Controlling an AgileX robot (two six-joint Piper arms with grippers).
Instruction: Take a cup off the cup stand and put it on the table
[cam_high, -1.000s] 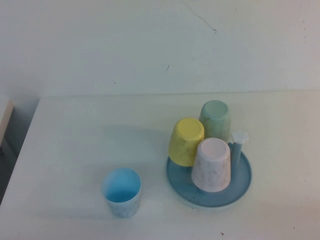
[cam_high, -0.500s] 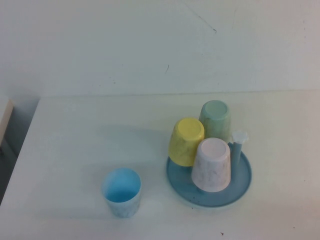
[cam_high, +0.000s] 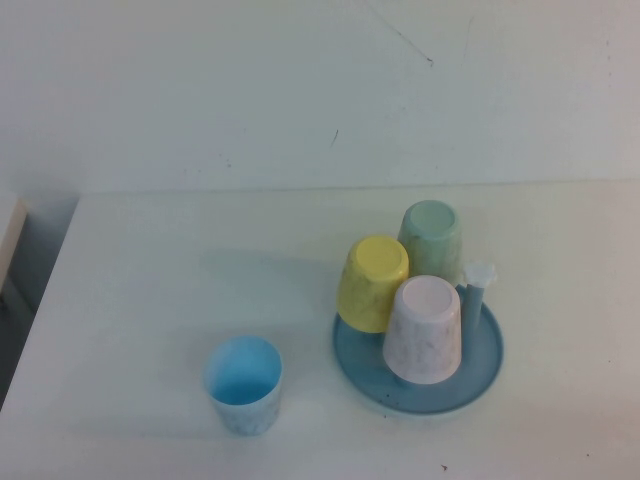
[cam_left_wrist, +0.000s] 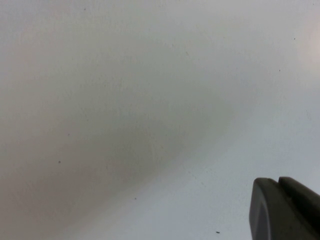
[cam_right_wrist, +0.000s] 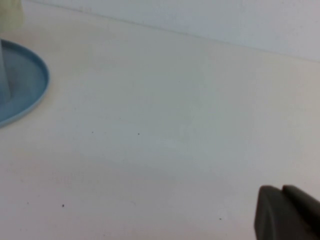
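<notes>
Standing upright near the tabletop's (cam_high: 150, 260) front edge, the cup (cam_high: 243, 384) is well apart from the cup stand (cam_high: 470, 385). Both arms should stay clear. Left hand (cam_left_wrist: 285, 210) and right hand (cam_right_wrist: 287, 212) show one corner each; grip: both closed, empty.

Light blue cup (cam_high: 243, 383); teal cup stand (cam_high: 480, 375); white table (cam_high: 180, 280)

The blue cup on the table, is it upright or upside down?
Upright. The cup shows its open mouth and bright blue inside, standing on the table apart from the cup stand. Neither gripper is near it.
</notes>
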